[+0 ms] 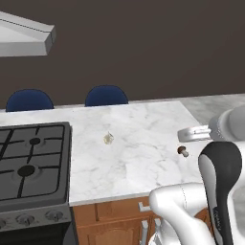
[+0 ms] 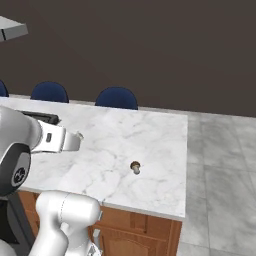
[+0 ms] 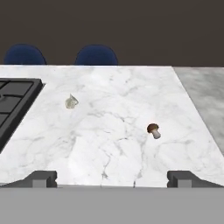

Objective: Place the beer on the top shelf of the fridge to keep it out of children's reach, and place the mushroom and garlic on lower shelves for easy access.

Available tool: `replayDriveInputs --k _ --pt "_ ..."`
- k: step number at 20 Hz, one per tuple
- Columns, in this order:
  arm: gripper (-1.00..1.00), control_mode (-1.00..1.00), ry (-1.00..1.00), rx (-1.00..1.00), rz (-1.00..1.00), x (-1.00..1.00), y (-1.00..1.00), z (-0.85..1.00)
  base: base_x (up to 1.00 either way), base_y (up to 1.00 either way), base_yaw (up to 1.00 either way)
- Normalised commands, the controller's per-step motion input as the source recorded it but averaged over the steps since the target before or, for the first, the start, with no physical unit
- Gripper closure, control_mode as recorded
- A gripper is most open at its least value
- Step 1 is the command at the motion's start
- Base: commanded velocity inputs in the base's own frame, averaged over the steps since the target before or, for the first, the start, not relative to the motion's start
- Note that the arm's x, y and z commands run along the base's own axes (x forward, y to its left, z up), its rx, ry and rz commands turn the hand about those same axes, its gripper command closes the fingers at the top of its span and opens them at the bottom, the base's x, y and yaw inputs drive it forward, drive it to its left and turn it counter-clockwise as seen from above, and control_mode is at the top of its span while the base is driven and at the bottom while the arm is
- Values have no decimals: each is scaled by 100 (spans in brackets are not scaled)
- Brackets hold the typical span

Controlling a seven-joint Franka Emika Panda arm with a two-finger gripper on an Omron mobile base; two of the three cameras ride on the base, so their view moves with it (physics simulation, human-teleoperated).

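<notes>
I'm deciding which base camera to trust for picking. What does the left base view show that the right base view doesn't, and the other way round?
Left base view alone: the whole gas stove and most of the range hood. Right base view alone: the grey floor past the counter's end and a third blue chair. Both share the mushroom, lying on its side, the garlic and the counter.

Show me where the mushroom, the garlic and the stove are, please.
mushroom (image 3: 153, 130): hand view, on its brown cap.
garlic (image 3: 71, 102): hand view, middle of the pale bulb.
stove (image 1: 31, 162): left base view, on its black grate.
</notes>
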Motion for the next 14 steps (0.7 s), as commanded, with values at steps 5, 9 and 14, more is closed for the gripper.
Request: replayDriveInputs --k 5,9,14 --pt "-100 -100 10 0 -1 29 -57 -33 0 0 0" --pt "-100 -100 16 0 -3 41 -41 -38 0 0 0" --pt "-100 -100 17 0 0 38 -36 -56 0 0 0"
